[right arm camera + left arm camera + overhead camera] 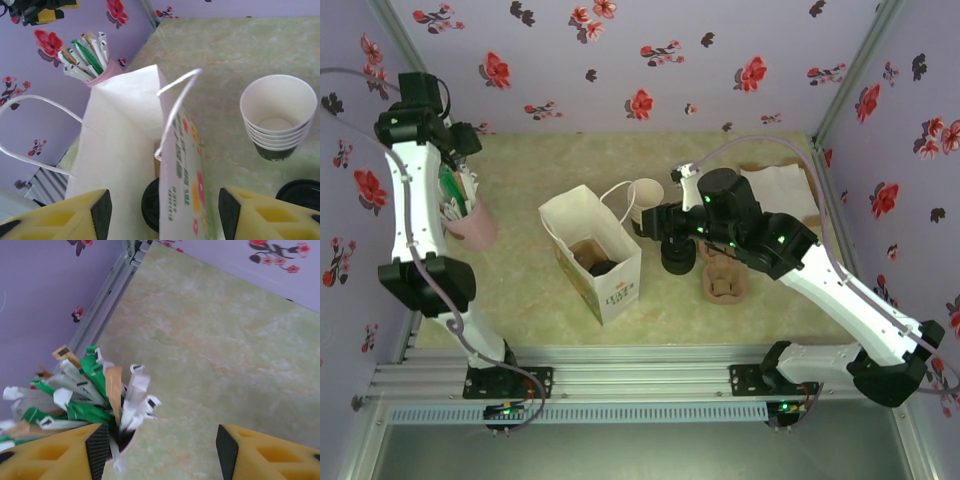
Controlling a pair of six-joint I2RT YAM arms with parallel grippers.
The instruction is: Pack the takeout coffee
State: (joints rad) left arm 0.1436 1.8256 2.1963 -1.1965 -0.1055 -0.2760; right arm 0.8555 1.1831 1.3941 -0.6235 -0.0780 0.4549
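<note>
Coffee [603, 267] seen inside open white bag [617, 291] at table centre, black lid facing up. Right gripper [163, 212] held to the right of bag, jaws apart, nothing clamped. Coffee viewed below, between fingers, slightly left. Left gripper [162, 452] held well apart from coffee, over pink cup [478, 228] of sachets [95, 390], jaws apart, empty.

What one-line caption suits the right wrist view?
Right gripper open beside white bag, black lid showing inside, stacked cups alongside.
</note>
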